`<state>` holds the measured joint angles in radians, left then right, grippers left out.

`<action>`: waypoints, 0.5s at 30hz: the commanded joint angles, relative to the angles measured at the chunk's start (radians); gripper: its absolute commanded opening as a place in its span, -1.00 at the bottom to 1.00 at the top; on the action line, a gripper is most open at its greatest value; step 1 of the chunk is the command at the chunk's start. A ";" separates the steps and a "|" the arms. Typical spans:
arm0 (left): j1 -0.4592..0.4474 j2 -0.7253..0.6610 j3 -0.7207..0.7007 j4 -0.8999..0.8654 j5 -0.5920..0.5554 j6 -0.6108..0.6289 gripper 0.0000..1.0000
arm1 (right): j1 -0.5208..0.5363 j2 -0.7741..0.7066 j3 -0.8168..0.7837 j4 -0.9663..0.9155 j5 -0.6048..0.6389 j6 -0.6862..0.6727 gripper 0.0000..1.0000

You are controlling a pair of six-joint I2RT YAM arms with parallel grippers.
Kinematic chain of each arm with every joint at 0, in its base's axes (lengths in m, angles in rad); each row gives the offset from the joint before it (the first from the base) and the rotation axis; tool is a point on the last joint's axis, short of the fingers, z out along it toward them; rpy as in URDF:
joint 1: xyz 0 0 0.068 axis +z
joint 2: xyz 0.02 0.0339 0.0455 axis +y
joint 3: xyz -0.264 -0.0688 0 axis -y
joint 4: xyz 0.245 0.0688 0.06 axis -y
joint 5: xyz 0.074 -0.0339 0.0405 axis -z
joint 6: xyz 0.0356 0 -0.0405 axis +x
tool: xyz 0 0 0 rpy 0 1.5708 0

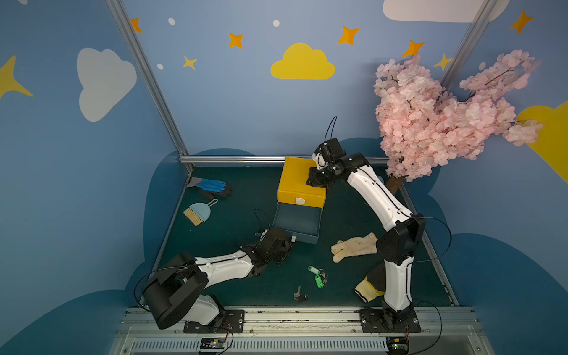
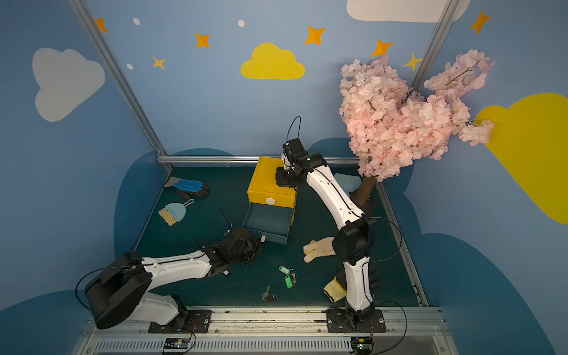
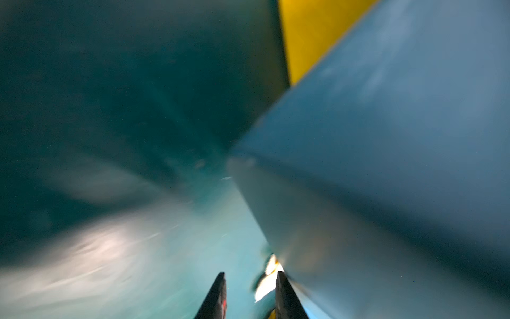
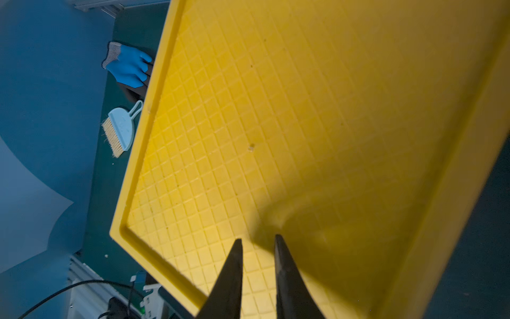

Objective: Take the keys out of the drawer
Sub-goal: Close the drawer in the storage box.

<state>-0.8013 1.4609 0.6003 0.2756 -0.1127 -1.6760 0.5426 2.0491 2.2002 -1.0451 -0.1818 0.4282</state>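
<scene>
**Left hand [image 3: 250, 276] at the drawer's corner, keys out on the table**

Left hand sat low at the near left corner of the open drawer [image 1: 307, 238]. Its fingers were spread, with bare table [image 1: 246, 215] showing between them. A bright blurred scrap lay against one finger in the wrist view. It was possibly the drawer's white pull [image 1: 293, 238], though I could not tell, and nothing was clearly pinched.

The green-tagged keys [image 1: 318, 276] lay on the table in the lower centre of a top view. The black-tagged key [image 1: 300, 296] lay near them, toward the lower left. The drawer's floor looked bare in both top views, so the emptying seemed done or nearly so, though the stretch under the cabinet was hidden.

From its place by the pull, the left hand was probably there to work the drawer, not to fetch. The right hand [image 4: 258, 239] hovered over the ribbed top of the yellow cabinet [image 1: 295, 184]. Its fingers were slightly parted and held nothing. It was likely posted there to pin the cabinet against sliding. A cream glove [image 1: 356, 247] lay to the right of the drawer, clear of both.
</scene>
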 commanded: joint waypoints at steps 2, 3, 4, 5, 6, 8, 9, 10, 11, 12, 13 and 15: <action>0.011 0.060 0.104 0.102 -0.035 0.008 -0.36 | -0.012 0.031 -0.023 -0.182 -0.054 -0.002 -0.55; 0.013 0.076 0.122 0.101 -0.039 0.013 -0.36 | -0.014 0.030 -0.029 -0.183 -0.060 -0.005 -0.55; 0.014 0.095 0.142 0.101 -0.044 0.015 -0.36 | -0.016 0.030 -0.033 -0.186 -0.067 -0.008 -0.55; 0.016 0.115 0.160 0.106 -0.051 0.015 -0.36 | -0.019 0.028 -0.038 -0.189 -0.072 -0.012 -0.55; 0.017 0.128 0.175 0.115 -0.055 0.015 -0.36 | -0.022 0.026 -0.043 -0.191 -0.077 -0.014 -0.55; 0.028 0.163 0.201 0.140 -0.063 0.015 -0.36 | -0.031 0.023 -0.054 -0.192 -0.090 -0.021 -0.55; 0.031 0.178 0.213 0.149 -0.069 0.013 -0.36 | -0.034 0.021 -0.059 -0.194 -0.096 -0.023 -0.55; 0.036 0.193 0.226 0.160 -0.075 0.013 -0.36 | -0.038 0.019 -0.064 -0.194 -0.102 -0.026 -0.56; 0.042 0.209 0.236 0.170 -0.080 0.014 -0.36 | -0.042 0.015 -0.069 -0.193 -0.107 -0.030 -0.56; 0.048 0.222 0.245 0.176 -0.083 0.015 -0.36 | -0.044 0.014 -0.074 -0.193 -0.112 -0.034 -0.56; 0.053 0.235 0.255 0.181 -0.085 0.014 -0.36 | -0.049 0.012 -0.081 -0.194 -0.121 -0.036 -0.56; 0.061 0.252 0.269 0.176 -0.094 0.001 -0.36 | -0.055 0.008 -0.094 -0.194 -0.139 -0.040 -0.56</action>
<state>-0.7547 1.6936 0.8391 0.4206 -0.1761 -1.6760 0.4961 2.0335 2.1662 -1.0782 -0.3141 0.4034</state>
